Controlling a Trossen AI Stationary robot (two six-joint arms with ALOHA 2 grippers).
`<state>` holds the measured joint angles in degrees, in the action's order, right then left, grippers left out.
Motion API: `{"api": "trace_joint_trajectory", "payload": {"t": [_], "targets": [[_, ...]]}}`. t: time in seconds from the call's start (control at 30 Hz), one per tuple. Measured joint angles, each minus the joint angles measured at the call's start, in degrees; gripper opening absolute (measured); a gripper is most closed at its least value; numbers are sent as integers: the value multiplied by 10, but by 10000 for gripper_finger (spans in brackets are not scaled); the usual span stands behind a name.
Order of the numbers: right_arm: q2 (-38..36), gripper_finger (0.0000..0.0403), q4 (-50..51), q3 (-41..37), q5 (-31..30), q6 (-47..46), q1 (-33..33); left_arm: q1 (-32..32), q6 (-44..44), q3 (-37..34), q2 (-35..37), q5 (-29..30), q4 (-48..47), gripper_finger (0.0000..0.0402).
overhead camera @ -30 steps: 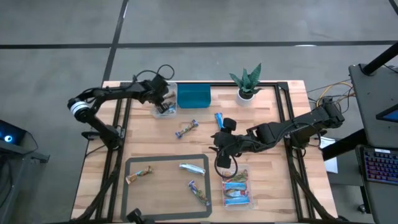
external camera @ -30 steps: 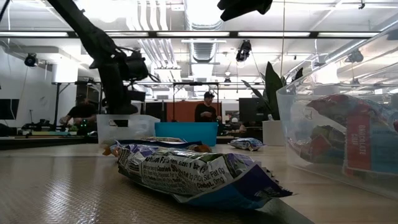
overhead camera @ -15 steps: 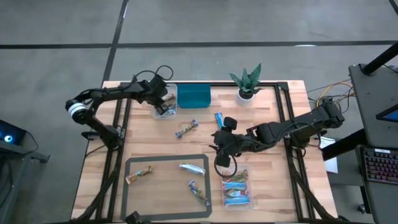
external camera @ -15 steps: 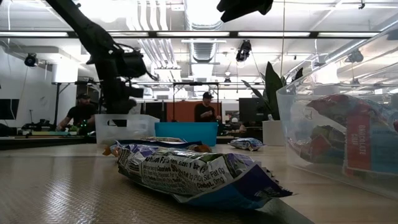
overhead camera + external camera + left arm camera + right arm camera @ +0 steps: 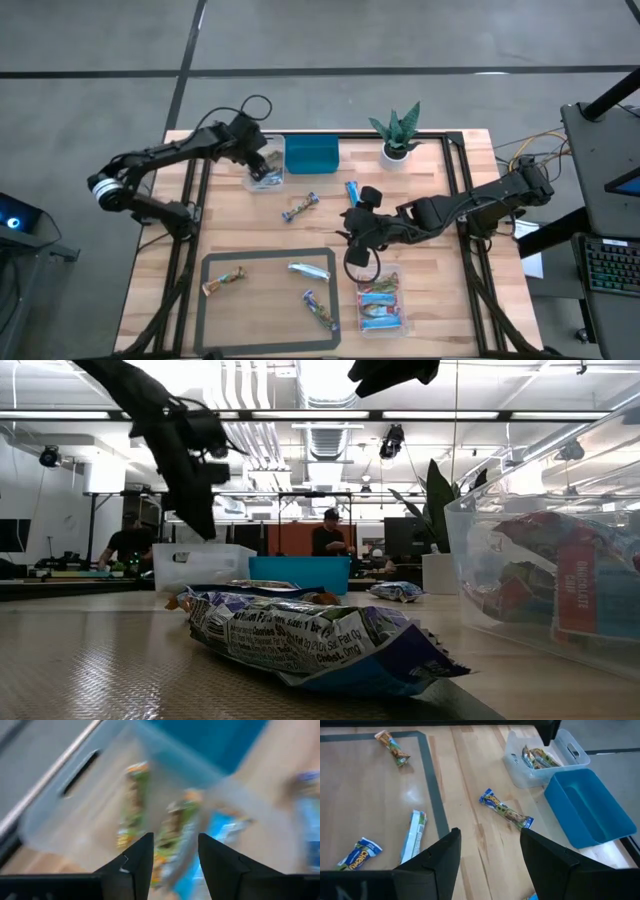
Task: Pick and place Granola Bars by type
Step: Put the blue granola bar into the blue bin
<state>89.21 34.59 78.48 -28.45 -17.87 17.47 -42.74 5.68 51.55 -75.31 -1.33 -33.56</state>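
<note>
My left gripper hangs open over the clear tub at the table's far left, nothing between its fingers. Green-wrapped Granola Bars lie on the tub's floor. My right gripper hovers open above the table's middle, holding nothing. Two blue bars lie flat on the bare wood. Inside the taped rectangle lie a green-brown bar, a silvery-white one and a blue one.
A teal bin stands right beside the far-left tub. A potted plant sits at the far edge. A second clear tub with bars stands near the front edge, just under my right arm. People are in the room behind.
My left gripper has risen out of the far-left tub and now hangs above its rim, tipped a little. The bars in the tub stay lying there. My right gripper has kept still.
</note>
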Motion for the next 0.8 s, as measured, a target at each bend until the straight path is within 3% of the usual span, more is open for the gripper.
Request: {"api": "trace_joint_trajectory", "payload": {"t": [0.17, 0.27, 0.6, 0.8], "targets": [[0, 194, 0, 0, 0, 0, 0, 2, -34, -2, 55, -148, 11, 138], [0, 194, 0, 0, 0, 0, 0, 8, -53, -2, 93, -204, 25, 138], [0, 194, -4, 0, 0, -2, 0, 17, -118, -78, 242, -213, 73, 138], [0, 194, -7, 0, 0, -2, 0, 32, -147, -192, 356, -226, 158, 138]]}}
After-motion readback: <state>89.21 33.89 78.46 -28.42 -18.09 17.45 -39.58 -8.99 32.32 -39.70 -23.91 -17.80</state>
